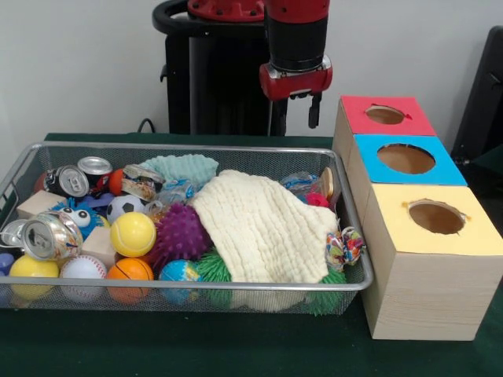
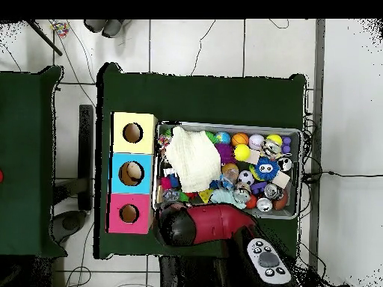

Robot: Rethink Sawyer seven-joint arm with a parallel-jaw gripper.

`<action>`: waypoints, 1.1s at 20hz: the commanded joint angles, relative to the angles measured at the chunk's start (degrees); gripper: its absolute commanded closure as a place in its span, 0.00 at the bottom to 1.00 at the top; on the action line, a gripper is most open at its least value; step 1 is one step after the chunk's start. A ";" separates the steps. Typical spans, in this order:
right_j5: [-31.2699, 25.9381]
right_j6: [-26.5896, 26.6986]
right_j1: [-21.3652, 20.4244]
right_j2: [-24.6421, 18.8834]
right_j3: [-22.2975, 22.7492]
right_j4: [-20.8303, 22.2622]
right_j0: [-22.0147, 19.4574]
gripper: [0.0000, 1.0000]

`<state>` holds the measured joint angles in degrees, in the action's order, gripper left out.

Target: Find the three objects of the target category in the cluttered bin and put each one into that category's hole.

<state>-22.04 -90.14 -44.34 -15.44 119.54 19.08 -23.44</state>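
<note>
Hangs raised behind the far rim of the bin (image 1: 346, 284), the end effector (image 1: 306, 106) empty and well clear of the contents; its fingers are spread apart. Probably parked high to leave the search area unobstructed.

Sits on the green surface (image 1: 181, 349), the bin, just beside a row of three wooden boxes, with red top (image 1: 357, 106), blue top (image 1: 369, 161) and yellow top (image 1: 393, 228), each holed, likely set close to keep carries short.

Crowded at one end with balls: yellow ball (image 1: 133, 233), orange basketball (image 1: 130, 271), baseball (image 1: 82, 269), purple spiky ball (image 1: 181, 232), soccer ball (image 1: 124, 206), alongside crushed cans (image 1: 49, 234) and wooden blocks.

Spreads across the bin's half nearer the boxes, a cream cloth (image 1: 259, 228), covering green spiky items and probably hiding more. Needs lifting or shifting aside, judging by that, before a full search.
</note>
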 commanded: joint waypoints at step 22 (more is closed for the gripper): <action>-22.53 2.60 16.19 -5.39 -39.97 -3.95 1.92 0.00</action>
<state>-36.55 -90.14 -33.42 -17.32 91.34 17.12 -18.73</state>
